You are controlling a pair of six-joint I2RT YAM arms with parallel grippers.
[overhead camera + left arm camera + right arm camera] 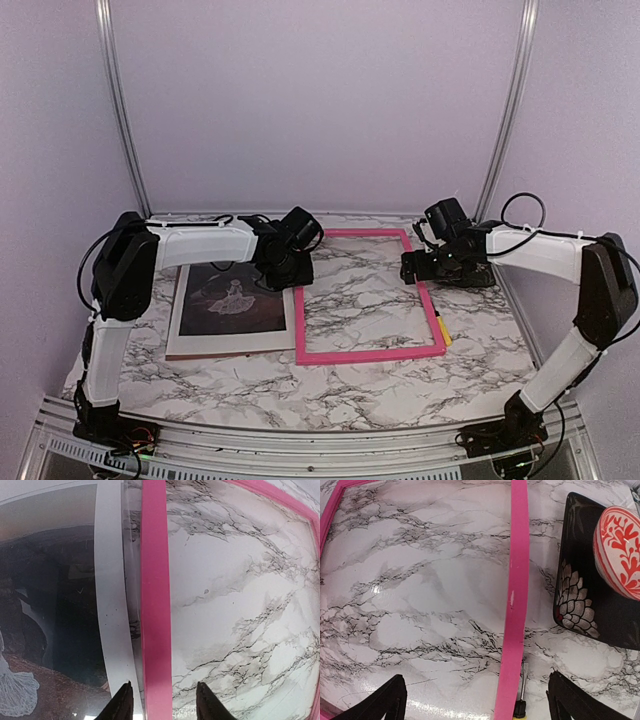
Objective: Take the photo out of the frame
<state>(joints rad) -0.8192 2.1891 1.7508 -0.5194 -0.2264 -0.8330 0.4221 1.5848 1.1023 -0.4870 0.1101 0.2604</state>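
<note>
Status: photo (235, 300) is out. It lies flat on the marble table (200, 390), just beside the frame (370, 353) on its left, and no part of it is inside the border. The frame opening shows only bare marble.

Left gripper (290, 272) sits over the frame's left bar near the far corner. In the wrist view its jaws are partly open and straddle the pink bar (155, 605), with a gap on both sides, so they hold nothing. The photo's pale margin (112, 605) is right next to the left fingertip (123, 702).

Right gripper (412, 268) is over the right bar (517, 580), jaws wide and empty. A thin yellow-tipped object (520, 708) lies against that bar. A black dish (580, 595) with a red-and-white patterned piece (620, 550) sits just outside it.

Read: extraction looks done and this is the let-go step. The next move should be the left arm closing its jaws again low at the left bar while the right arm stays still. The left one needs care: any sideways drift would drag the frame into the photo or scuff the print.
</note>
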